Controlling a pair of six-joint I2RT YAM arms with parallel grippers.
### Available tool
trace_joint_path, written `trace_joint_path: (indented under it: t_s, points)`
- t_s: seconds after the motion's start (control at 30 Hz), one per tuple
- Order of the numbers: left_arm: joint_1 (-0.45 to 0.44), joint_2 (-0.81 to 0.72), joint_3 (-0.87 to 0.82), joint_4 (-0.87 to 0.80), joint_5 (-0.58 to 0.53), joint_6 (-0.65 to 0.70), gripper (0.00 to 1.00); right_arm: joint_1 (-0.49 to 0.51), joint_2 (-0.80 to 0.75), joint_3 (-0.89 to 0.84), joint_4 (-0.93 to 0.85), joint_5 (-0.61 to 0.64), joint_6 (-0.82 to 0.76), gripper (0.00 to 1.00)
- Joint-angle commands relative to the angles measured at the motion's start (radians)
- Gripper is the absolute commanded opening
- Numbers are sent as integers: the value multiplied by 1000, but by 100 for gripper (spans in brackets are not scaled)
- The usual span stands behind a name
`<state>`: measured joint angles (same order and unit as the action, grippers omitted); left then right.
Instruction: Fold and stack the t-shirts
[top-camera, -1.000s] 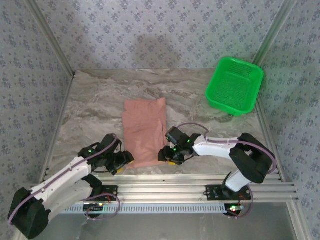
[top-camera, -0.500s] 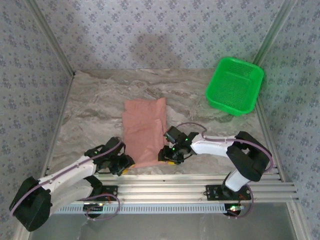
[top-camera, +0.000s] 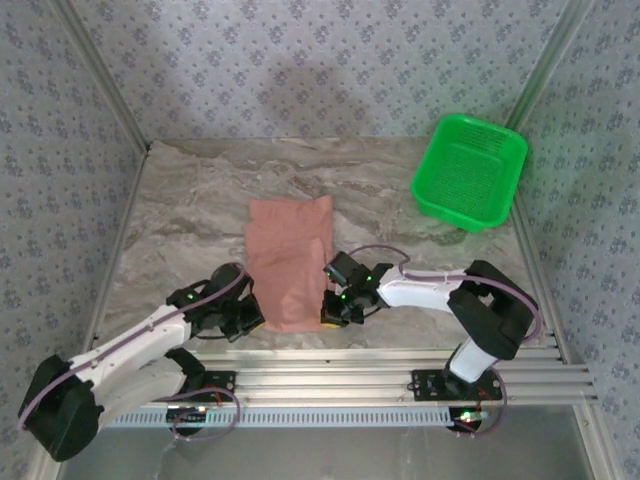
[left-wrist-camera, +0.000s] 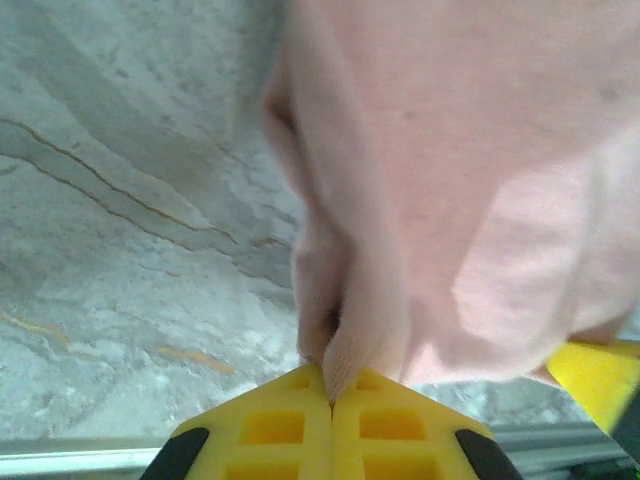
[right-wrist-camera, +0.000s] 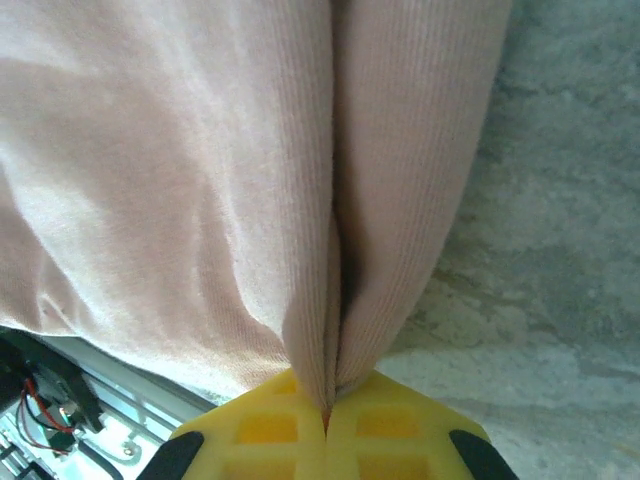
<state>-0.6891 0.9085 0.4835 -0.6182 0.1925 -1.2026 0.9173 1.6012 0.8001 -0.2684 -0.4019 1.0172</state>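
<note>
The salmon-pink t-shirt (top-camera: 290, 260) lies as a long folded strip in the middle of the marble table; its printed graphic is hidden. My left gripper (top-camera: 254, 322) is shut on the shirt's near left corner, and the left wrist view has the cloth (left-wrist-camera: 420, 190) pinched between yellow fingers (left-wrist-camera: 260, 430). My right gripper (top-camera: 329, 317) is shut on the near right corner. In the right wrist view, ribbed fabric (right-wrist-camera: 200, 180) bunches into the closed jaws. The near edge has not yet been lifted off the table.
A bright green plastic basket (top-camera: 469, 170) stands at the back right of the marble table (top-camera: 180, 210). An aluminium rail (top-camera: 350, 375) runs along the near edge just in front of both grippers. Patterned walls enclose the left, back and right.
Both grippers have closed, holding the shirt's near corners. The near edge of the shirt has hardly moved.
</note>
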Motion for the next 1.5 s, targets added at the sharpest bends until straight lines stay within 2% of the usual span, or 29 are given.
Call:
trace_joint_path:
  t_s: [0.0, 0.2, 0.47, 0.67, 0.87, 1.23, 1.47]
  points:
    - [-17, -46, 57, -151, -40, 24, 0, 16, -65, 14, -62, -8, 43, 0]
    - [-37, -63, 165, -223, -81, 38, 0, 20, -157, 51, -124, 1, 97, 0]
    - [-13, 15, 398, -266, -85, 122, 0, 30, -217, 182, -203, 60, 108, 0]
    - [92, 76, 509, -257, -35, 202, 0, -2, -208, 300, -276, 70, 62, 0]
    - [217, 133, 560, -216, 38, 267, 0, -84, -163, 378, -273, 47, 15, 0]
    - [383, 290, 611, -116, 147, 350, 0, -224, 50, 616, -300, -52, -97, 0]
    - [465, 425, 657, -65, 198, 396, 0, -301, 157, 695, -310, -86, -127, 0]
